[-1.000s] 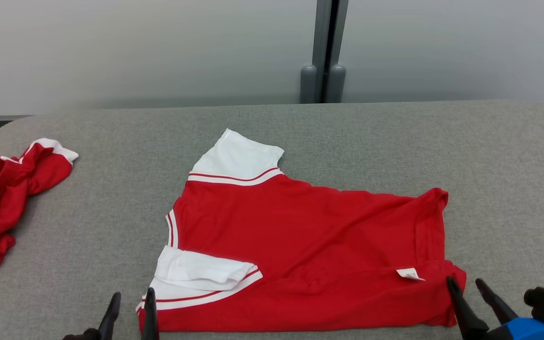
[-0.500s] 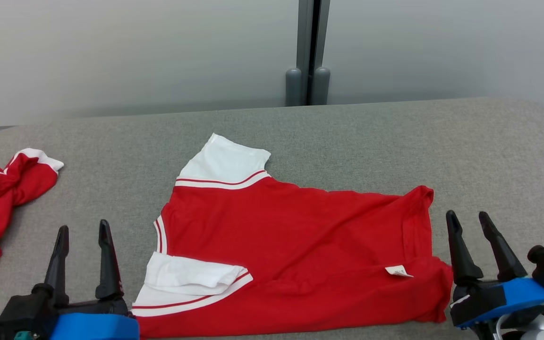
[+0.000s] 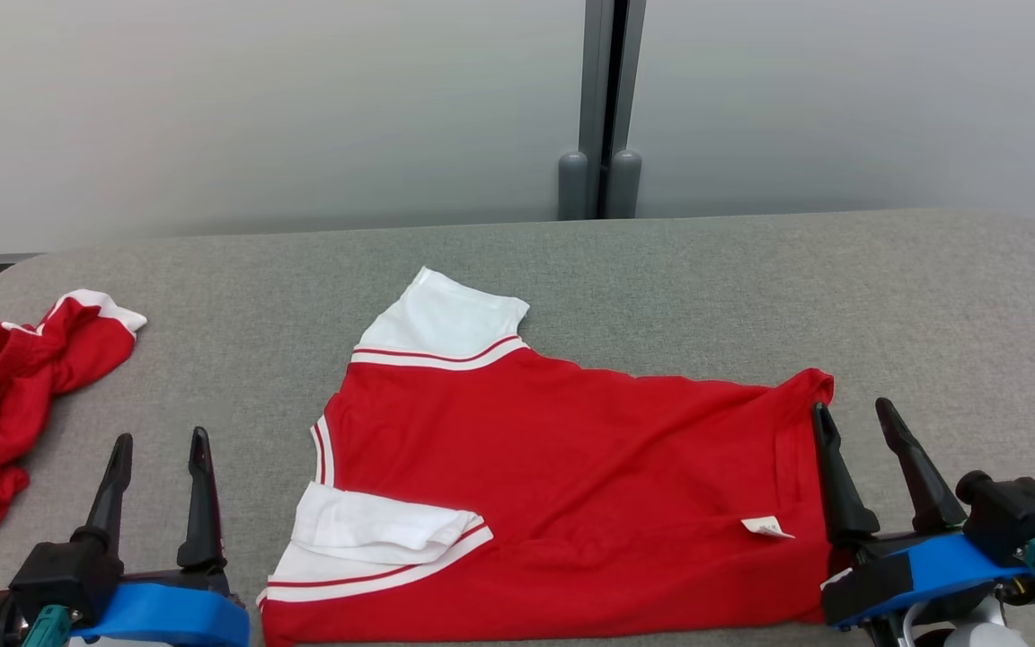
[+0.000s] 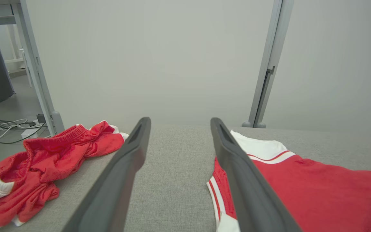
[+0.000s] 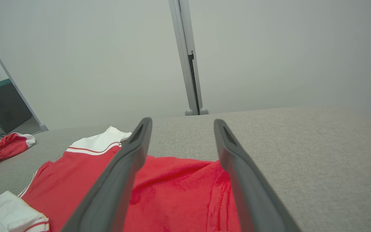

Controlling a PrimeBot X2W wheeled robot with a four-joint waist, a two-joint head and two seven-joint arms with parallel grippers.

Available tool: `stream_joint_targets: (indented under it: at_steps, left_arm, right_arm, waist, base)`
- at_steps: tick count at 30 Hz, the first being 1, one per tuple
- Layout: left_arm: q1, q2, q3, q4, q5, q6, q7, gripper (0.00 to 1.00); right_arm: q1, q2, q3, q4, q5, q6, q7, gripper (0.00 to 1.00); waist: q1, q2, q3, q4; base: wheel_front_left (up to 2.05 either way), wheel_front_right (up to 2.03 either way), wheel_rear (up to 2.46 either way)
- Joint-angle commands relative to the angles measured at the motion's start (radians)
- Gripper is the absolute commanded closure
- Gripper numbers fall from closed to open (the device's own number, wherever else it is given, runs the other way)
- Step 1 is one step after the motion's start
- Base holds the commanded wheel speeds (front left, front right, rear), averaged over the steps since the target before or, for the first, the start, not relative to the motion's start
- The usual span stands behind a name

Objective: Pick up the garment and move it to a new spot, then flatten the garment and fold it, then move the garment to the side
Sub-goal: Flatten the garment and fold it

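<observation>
Where the shirt point(image 3: 571, 485) lies spread across the middle of the grey counter point(image 3: 751, 270), you see one white sleeve pointing away and the other folded over at the near left. Your left claw point(image 3: 163, 436) stands spread beside the collar end, apart from the cloth, holding nothing. Your right claw point(image 3: 852, 406) is likewise spread at the hem end, one finger over the red edge, nothing pinched. A white tag point(image 3: 766, 527) shows near it. Crumpled red shorts point(image 3: 5, 404) lie well apart, far left.
</observation>
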Motion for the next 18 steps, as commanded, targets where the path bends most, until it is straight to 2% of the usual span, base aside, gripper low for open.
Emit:
stream_joint_targets:
  at_steps: [1, 5, 18]
  left_arm:
    - [-0.014, 0.001, 0.001, 0.012, 0.006, -0.006, -0.004, 0.00]
    - [-0.033, 0.000, -0.012, 0.073, 0.017, -0.020, -0.004, 0.00]
    - [-0.043, -0.002, -0.016, 0.127, 0.028, -0.022, -0.005, 0.00]
  right_arm:
    - [0.004, 0.003, 0.001, 0.004, -0.005, 0.000, -0.006, 0.00]
    - [0.027, 0.003, 0.026, 0.012, -0.002, 0.000, -0.023, 0.00]
    - [0.061, 0.004, 0.023, 0.016, -0.004, 0.000, -0.014, 0.00]
  waist:
    - [0.0000, -0.0001, -0.001, 0.002]
    - [0.0000, -0.0001, -0.007, 0.009]
    - [0.0000, -0.0001, -0.019, 0.014]
  base:
    - [0.00, 0.00, 0.00]
    - [0.00, 0.00, 0.00]
    - [0.00, 0.00, 0.00]
